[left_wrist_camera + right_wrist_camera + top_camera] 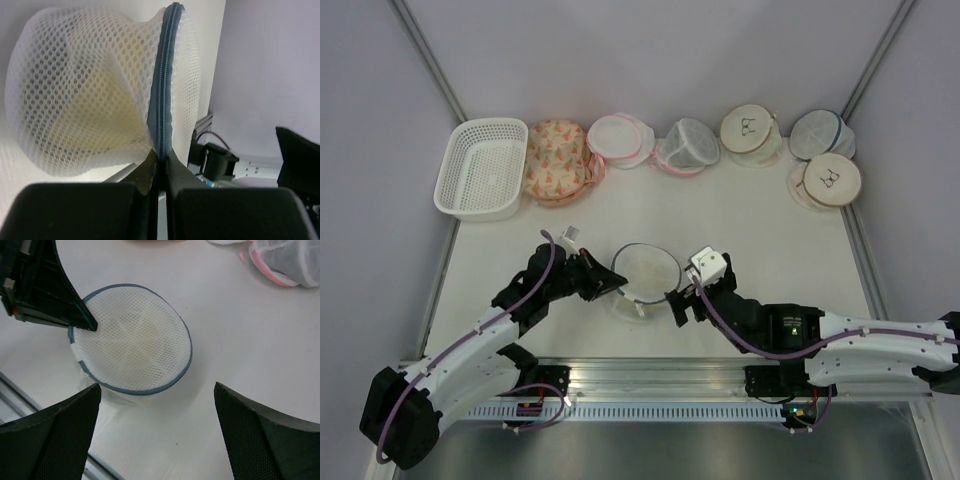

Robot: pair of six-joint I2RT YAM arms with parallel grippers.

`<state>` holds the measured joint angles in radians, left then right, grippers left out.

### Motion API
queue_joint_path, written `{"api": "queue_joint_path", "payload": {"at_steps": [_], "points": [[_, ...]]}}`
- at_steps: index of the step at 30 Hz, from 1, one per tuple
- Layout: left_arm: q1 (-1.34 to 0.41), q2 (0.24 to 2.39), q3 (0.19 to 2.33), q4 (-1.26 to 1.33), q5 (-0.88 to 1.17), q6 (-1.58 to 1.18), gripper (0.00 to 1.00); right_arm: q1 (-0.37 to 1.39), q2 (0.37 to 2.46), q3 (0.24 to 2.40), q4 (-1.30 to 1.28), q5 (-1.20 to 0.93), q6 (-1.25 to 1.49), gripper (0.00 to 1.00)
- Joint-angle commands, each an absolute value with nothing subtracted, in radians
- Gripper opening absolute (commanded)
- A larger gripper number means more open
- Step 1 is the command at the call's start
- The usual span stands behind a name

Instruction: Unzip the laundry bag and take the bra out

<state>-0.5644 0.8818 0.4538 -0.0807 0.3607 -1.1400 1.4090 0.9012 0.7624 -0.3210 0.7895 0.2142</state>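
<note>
White mesh drum-shaped laundry bag (pixel 645 270), blue zip rim pinched by left gripper (pixel 161 162); right gripper (pixel 157 435) splayed wide just right of it.

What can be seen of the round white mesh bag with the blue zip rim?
The laundry bag is a round, drum-shaped pouch of white open mesh with a dark blue zip rim, which looks closed where it shows. Something pale cream shows through the mesh. It sits on the table, towards its near edge, apart from the other bags. The left gripper pinches its rim; the right gripper is open close by, seemingly not touching.
</note>
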Motion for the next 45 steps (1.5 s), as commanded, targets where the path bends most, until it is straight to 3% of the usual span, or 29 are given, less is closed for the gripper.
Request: {"api": "queue_joint_path", "payload": {"at_steps": [1,8,13,18,31,40,43,44,45], "points": [[-0.568,0.83,0.433,0.0,0.265,-1.284,0.02,1.405,0.847,0.733,-0.275,0.687,0.328,0.98],[-0.589,0.799,0.367,0.127,0.207,-1.403,0.02,1.407,0.844,0.565,0.044,0.47,0.514,0.98],[-0.615,0.804,0.353,0.167,0.189,-1.448,0.02,1.407,0.908,0.509,0.161,0.489,0.601,0.98],[-0.63,0.787,0.351,0.167,0.17,-1.465,0.02,1.401,0.974,0.511,0.242,0.514,0.609,0.86],[-0.652,0.755,0.324,0.186,0.176,-1.497,0.02,1.253,1.123,0.545,0.336,0.423,0.663,0.7],[-0.657,0.727,0.299,0.19,0.181,-1.516,0.02,1.227,1.163,0.552,0.377,0.405,0.681,0.46],[-0.663,0.73,0.298,0.19,0.183,-1.516,0.02,1.223,1.163,0.548,0.391,0.417,0.681,0.34],[-0.664,0.733,0.298,0.193,0.183,-1.516,0.02,1.224,1.163,0.549,0.393,0.423,0.681,0.21],[-0.666,0.735,0.298,0.193,0.184,-1.516,0.02,1.223,1.163,0.549,0.393,0.426,0.677,0.16]]}}
